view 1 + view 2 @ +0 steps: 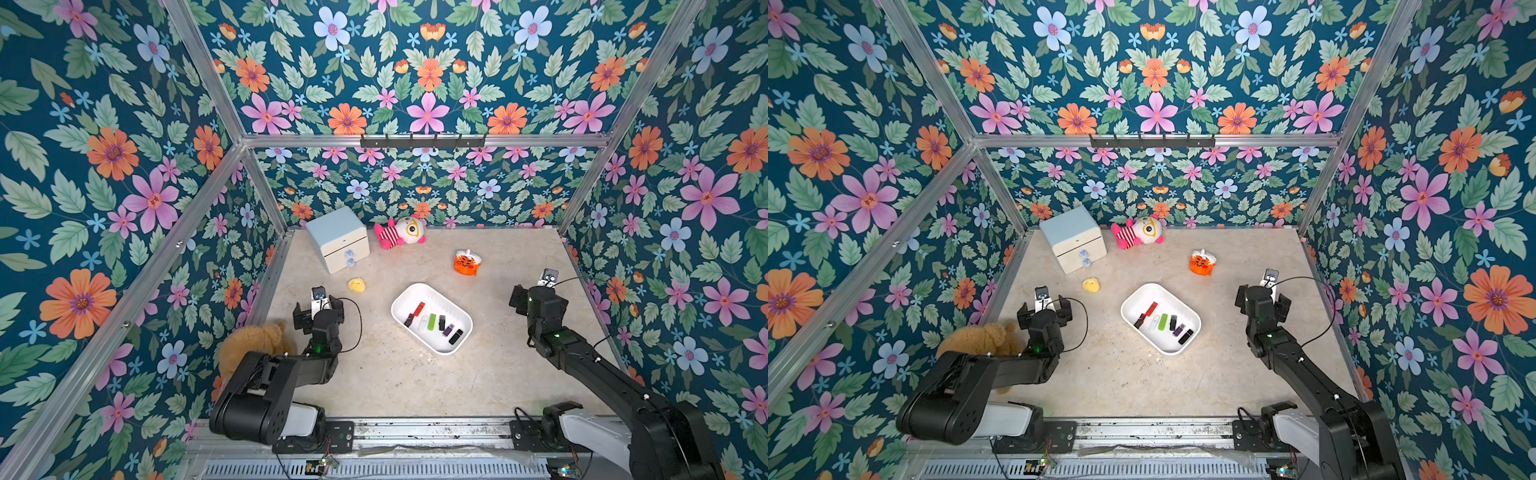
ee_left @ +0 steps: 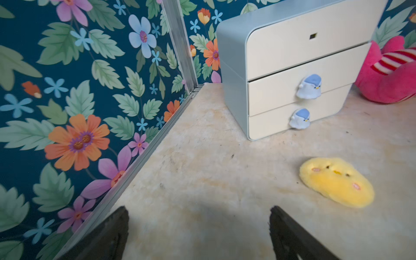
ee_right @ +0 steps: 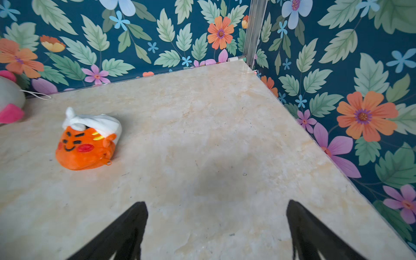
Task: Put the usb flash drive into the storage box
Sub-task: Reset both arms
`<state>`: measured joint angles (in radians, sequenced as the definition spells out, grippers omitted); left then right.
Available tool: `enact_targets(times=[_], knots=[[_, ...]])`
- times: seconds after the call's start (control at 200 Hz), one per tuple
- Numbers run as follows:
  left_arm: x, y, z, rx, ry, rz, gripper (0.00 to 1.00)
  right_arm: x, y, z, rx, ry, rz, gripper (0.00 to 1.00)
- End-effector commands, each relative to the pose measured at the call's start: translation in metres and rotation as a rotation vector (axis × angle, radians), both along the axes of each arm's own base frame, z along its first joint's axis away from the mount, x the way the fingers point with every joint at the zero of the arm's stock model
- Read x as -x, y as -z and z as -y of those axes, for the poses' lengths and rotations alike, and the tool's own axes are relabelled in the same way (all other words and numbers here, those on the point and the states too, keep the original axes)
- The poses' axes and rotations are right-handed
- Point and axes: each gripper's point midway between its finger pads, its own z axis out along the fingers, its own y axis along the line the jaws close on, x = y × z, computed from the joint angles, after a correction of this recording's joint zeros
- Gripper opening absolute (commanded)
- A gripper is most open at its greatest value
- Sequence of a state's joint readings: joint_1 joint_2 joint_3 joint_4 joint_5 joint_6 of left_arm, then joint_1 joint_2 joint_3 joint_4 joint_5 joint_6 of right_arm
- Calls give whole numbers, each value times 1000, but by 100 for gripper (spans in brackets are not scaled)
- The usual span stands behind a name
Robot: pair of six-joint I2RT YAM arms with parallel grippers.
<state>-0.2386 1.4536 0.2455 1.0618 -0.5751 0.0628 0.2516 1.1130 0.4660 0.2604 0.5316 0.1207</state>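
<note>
Far left of the frame in both top views, a brown teddy (image 1: pixel 253 345) is wedged against the flowered wall, right behind the left arm. Just above it in the frame is the left gripper (image 2: pixel 198 211). Its wrist view shows the two black fingers (image 2: pixel 117 227) spread wide with only bare table (image 1: pixel 395 382) between them, so it is holding nothing.

Moving right, the pale-blue-topped cabinet (image 1: pixel 338 239) stands at the back with both drawers closed, and a little yellow plush (image 1: pixel 356 285) lies on the table in front of it. A pink striped doll (image 1: pixel 399 233) lies along the back wall beside the cabinet.

Centre frame is the storage box (image 1: pixel 446 301), a white tub set at an angle on the table between the two arms and touched by neither. The flash drives (image 1: pixel 432 321) lie inside it on its floor in a slanting row. They run from red at the left end through white, green, grey and purple to black at the right end.

Up and to the right of the box sits an orange tiger plush (image 1: pixel 467 262). At right of frame, near the side wall, is the right gripper (image 3: pixel 216 203). Its fingers (image 3: pixel 299 225) are also parted, with empty table between them.
</note>
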Motion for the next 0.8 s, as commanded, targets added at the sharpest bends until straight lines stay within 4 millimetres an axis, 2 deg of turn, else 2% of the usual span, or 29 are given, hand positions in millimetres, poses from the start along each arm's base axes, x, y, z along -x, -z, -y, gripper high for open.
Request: enact_targets(times=[0.0, 0.04, 0.11, 0.205, 0.245, 0.29, 0.345, 0.365, 0.415, 0.445, 0.525, 0.545, 0.605, 0.64, 0.7, 0.795], knots=[[-24, -11, 10, 31, 100, 63, 99, -12, -22, 17, 7, 55, 164, 99], [-31, -12, 4, 30, 85, 74, 99, -13, -18, 21, 16, 57, 174, 99], [-39, -1, 1, 98, 116, 17, 99, -15, -18, 22, 51, 41, 192, 99], [-30, 6, -5, 155, 151, 53, 100, -19, -17, 27, 84, 48, 204, 99], [-28, -2, -7, 126, 154, 127, 99, -18, -16, 22, 77, 17, 195, 99], [-25, 5, -3, 146, 171, 85, 99, -14, -16, 20, 65, -2, 220, 99], [-28, 4, -1, 138, 187, 82, 99, -3, -2, 22, 49, 4, 217, 99], [-31, 2, 0, 128, 187, 87, 99, 4, 8, 24, 37, 6, 214, 99], [-30, 7, -4, 143, 160, 64, 100, 12, -1, 25, 51, 6, 300, 99], [-29, 6, -9, 148, 133, 70, 100, 19, 6, 23, 37, -15, 300, 99], [-29, 6, -9, 148, 128, 72, 99, 18, 7, 39, 1, 48, 336, 99], [-29, 7, -9, 150, 130, 66, 99, 14, 14, 40, -19, 39, 325, 99], [-29, 5, -9, 148, 130, 78, 99, -1, 27, 28, -10, -52, 300, 99], [-29, 6, -9, 149, 130, 73, 100, -7, 24, 19, 28, -83, 325, 99], [-29, 5, -9, 148, 129, 75, 99, -4, 25, 11, 66, -85, 304, 99], [-29, 6, -9, 149, 128, 71, 99, -4, 26, 10, 59, -97, 296, 99]])
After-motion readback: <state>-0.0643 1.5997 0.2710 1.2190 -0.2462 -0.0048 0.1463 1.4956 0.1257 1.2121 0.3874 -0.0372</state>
